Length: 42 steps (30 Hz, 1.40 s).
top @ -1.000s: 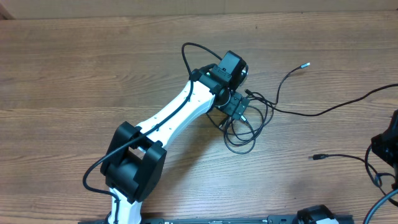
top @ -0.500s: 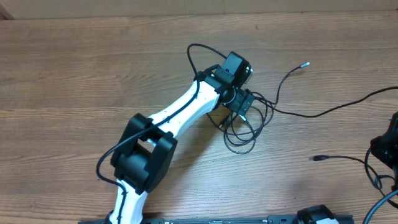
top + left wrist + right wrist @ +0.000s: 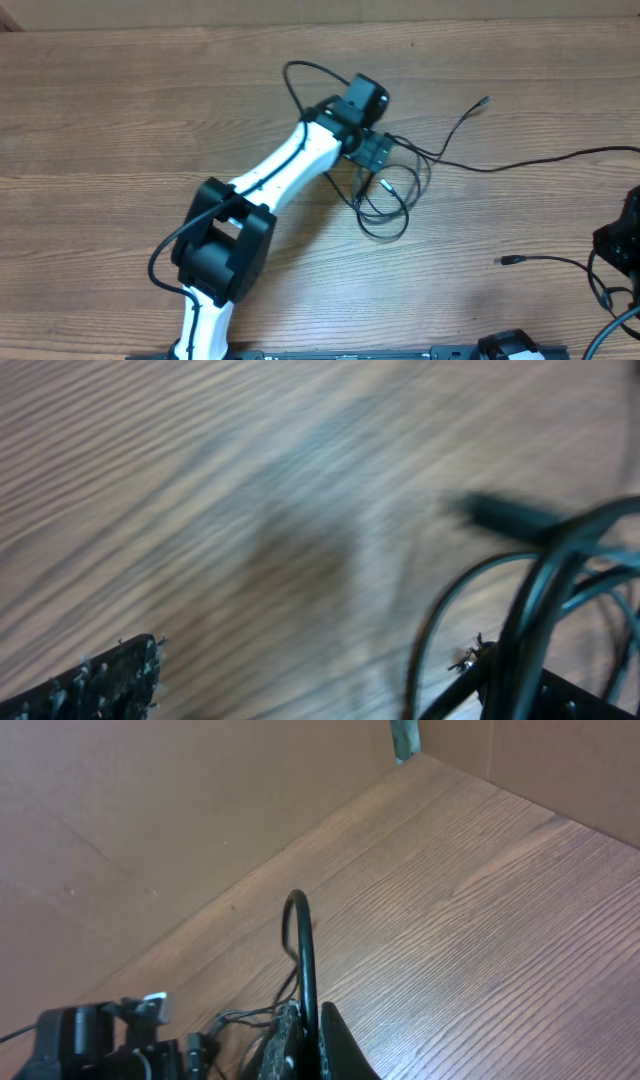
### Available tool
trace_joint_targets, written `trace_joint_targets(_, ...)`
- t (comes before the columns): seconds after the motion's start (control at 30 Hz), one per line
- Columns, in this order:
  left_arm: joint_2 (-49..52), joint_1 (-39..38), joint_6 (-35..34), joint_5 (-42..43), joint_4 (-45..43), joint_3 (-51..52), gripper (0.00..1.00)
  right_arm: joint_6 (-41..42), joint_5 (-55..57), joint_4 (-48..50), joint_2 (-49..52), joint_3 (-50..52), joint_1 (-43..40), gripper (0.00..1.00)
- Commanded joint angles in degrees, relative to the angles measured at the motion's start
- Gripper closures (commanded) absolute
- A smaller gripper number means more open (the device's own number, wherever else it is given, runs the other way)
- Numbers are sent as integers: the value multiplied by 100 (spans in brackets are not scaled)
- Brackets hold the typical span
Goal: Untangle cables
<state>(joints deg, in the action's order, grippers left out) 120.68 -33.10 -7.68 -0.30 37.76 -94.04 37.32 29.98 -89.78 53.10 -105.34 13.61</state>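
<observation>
The cables [image 3: 388, 200] lie in a thin black tangle of loops at the table's middle. One strand runs right toward the table edge [image 3: 560, 158]. Another ends in a plug tip [image 3: 485, 100]. A separate cable with a plug tip [image 3: 505, 260] lies at the lower right. My left gripper [image 3: 373, 155] sits on the tangle's upper edge. In the blurred left wrist view it [image 3: 310, 665] is wide open, with cable loops [image 3: 540, 580] crossing its right finger. My right gripper [image 3: 318, 1045] is shut on a black cable [image 3: 304, 960] that arches up from between its fingers.
The white left arm [image 3: 280, 175] stretches from the bottom left to the middle. The black right arm [image 3: 622, 240] stands at the right edge. A brown cardboard wall [image 3: 150, 800] borders the wooden table's far side.
My left gripper has shifted a little up and to the left, and the tangle has moved with it. The long strand to the right now lies straighter. The right arm has stayed put.
</observation>
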Motion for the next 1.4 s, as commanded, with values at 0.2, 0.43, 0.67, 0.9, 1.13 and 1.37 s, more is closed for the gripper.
trace_joint_targets(0.2, 26, 592, 76, 269, 726, -131, 0, 20, -140, 188, -7, -48, 15, 96)
trace_joint_targets(0.43, 28, 566, 83, 293, 997, -131, 0, -13, -400, 503, -7, -48, 15, 96)
trace_joint_targets(0.67, 15, 535, 527, 625, 1303, -131, 0, 92, -175, 575, 17, -48, 15, 96)
trace_joint_targets(0.9, -520, 457, 697, 634, 1259, -131, 0, 498, -37, 590, 385, -44, 15, 96)
trace_joint_targets(1.13, -1867, 457, 907, 634, 1499, -131, 0, 791, -7, 564, 1423, -44, -63, 96)
trace_joint_targets(1.37, -3228, 457, 1532, 1211, 1958, -131, 0, 909, -765, 352, 2734, -44, -1360, 96)
